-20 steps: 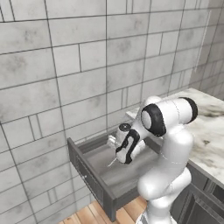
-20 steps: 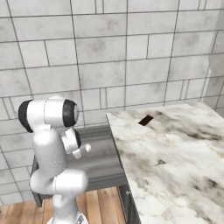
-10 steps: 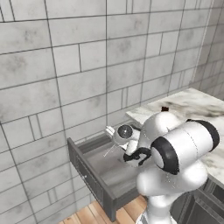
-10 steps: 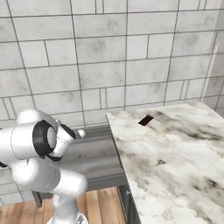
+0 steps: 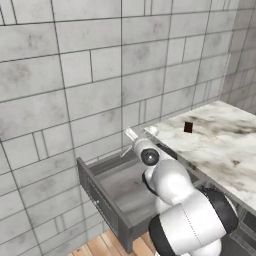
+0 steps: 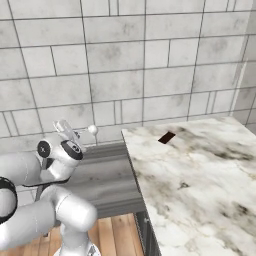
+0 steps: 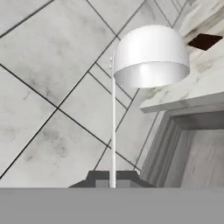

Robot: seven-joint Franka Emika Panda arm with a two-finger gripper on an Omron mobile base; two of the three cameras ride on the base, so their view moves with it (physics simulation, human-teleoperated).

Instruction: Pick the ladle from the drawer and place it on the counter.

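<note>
The ladle (image 7: 148, 57) is out of the drawer (image 6: 107, 177) and held up in the air, its thin handle running down between the fingertips of the tool (image 7: 113, 178), which is clamped on it. In the right base view the ladle's small round head (image 6: 92, 130) sticks out toward the wall, above the far end of the open drawer and just left of the bench (image 6: 200, 175). So the pick looks done and the carry is the step in hand. The next move calls for swinging the arm right, over the marble, lowering until the bowl and handle rest flat, then parting the fingers — well away from the edge, or the ladle could roll off.

There is one ladle, one open drawer, one bench and one small dark brown block (image 6: 166, 137) lying on the far left part of the bench.
</note>
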